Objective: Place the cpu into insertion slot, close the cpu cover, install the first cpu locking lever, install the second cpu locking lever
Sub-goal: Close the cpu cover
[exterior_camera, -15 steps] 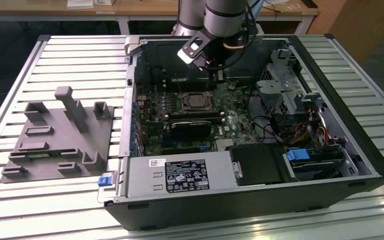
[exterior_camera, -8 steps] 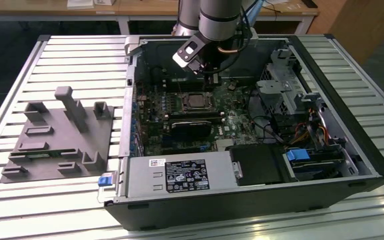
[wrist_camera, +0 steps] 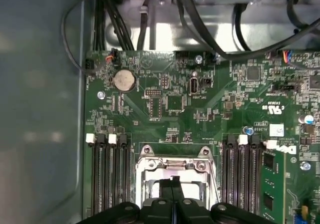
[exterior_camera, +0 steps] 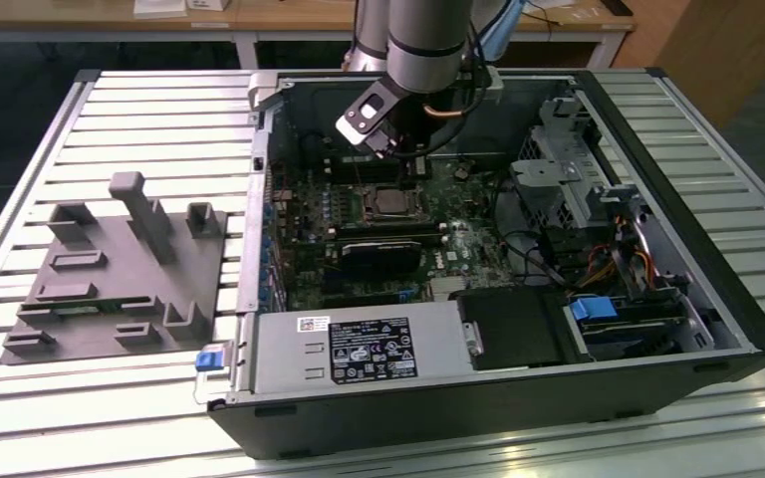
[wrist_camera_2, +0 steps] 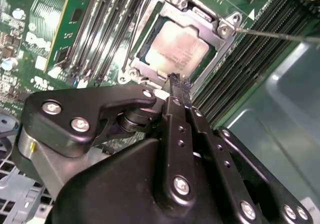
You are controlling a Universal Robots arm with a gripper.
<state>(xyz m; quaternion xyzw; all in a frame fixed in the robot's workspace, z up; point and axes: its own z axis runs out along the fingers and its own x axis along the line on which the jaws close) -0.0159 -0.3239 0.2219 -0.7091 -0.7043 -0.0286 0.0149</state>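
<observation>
In the exterior view the open computer case lies on the slatted bench, toward its edge on the exterior view's right, with a grey fixture toward the opposite edge; the gripper hangs just above the cpu, which sits in the insertion slot near the middle of the green circuit board.

In the second wrist view the cpu lies flat with the cpu cover down around it; the fingers are pressed together, holding nothing; a thin locking lever juts free from one corner of the cover, so I judge a lever step to be in hand; it is best pushed with the closed tips on the wire alone, clear of the chip's top and the memory slots.

In the first wrist view the gripper sits centred over the cover; that alignment is worth holding.
</observation>
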